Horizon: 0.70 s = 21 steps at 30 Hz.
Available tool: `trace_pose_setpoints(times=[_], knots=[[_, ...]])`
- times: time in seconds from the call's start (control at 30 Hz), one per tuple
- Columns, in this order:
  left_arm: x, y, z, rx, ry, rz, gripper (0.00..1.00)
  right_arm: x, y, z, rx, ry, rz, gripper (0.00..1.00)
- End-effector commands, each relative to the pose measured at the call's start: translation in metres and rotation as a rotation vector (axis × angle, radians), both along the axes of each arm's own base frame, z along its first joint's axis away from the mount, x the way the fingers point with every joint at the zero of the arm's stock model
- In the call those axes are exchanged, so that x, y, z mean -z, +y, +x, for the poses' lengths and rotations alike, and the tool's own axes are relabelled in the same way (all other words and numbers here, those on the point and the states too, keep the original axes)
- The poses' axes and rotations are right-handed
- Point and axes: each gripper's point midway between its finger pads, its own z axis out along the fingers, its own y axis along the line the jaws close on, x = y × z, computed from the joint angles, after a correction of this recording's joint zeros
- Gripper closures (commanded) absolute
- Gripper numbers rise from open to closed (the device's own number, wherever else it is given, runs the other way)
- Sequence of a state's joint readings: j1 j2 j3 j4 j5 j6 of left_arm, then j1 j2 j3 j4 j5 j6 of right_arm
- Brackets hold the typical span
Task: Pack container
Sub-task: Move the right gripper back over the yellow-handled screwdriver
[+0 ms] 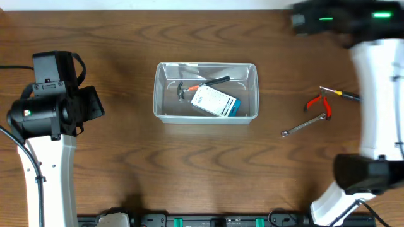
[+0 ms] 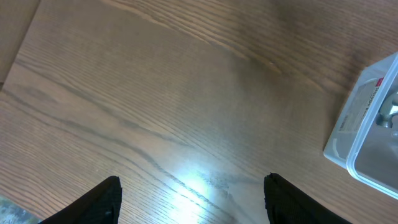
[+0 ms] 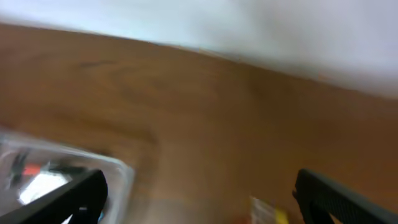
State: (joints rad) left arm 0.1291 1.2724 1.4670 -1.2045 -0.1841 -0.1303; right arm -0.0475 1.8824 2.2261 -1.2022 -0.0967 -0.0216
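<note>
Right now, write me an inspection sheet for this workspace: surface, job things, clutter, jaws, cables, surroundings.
Surface: wooden table, bare grain, glare patch under the left wrist camera.
Job's things: clear container holds hammer, white-and-blue box; pliers, wrench, screwdriver lie outside, toward the right arm.
Clutter: nothing seen.
Jaws: left jaws apart, empty, over bare wood; right jaws apart, empty, view blurred.
Cables: black cable beside left arm.
Surroundings: pale wall beyond table's far edge.
</note>
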Motion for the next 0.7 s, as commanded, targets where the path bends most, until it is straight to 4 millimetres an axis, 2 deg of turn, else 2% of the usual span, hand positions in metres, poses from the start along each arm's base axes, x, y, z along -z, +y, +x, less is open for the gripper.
trace_pose_setpoints(times=[0.0, 0.1, 0.23, 0.43, 0.57, 0.67], knots=[[-0.002, 0.002, -0.001, -0.009, -0.002, 0.006, 0.34, 0.062, -0.066, -0.020, 0.556, 0.231, 0.281, 0.01], [-0.002, 0.002, -0.001, -0.009, -0.002, 0.006, 0.34, 0.098, -0.110, -0.047, 0.842, 0.357, 0.365, 0.01], [-0.002, 0.002, -0.001, -0.012, -0.001, 0.004, 0.34, 0.146, -0.138, -0.062, 1.087, 0.462, 0.473, 0.01], [-0.001, 0.002, -0.003, -0.012, 0.008, 0.003, 0.34, 0.203, -0.147, -0.042, 1.110, 0.461, 0.549, 0.01], [0.001, 0.002, -0.006, -0.012, 0.022, 0.001, 0.34, 0.239, -0.149, -0.046, 1.258, 0.470, 0.597, 0.01], [0.002, 0.001, -0.008, -0.012, 0.029, 0.000, 0.34, 0.266, -0.148, -0.058, 1.391, 0.489, 0.622, 0.01]])
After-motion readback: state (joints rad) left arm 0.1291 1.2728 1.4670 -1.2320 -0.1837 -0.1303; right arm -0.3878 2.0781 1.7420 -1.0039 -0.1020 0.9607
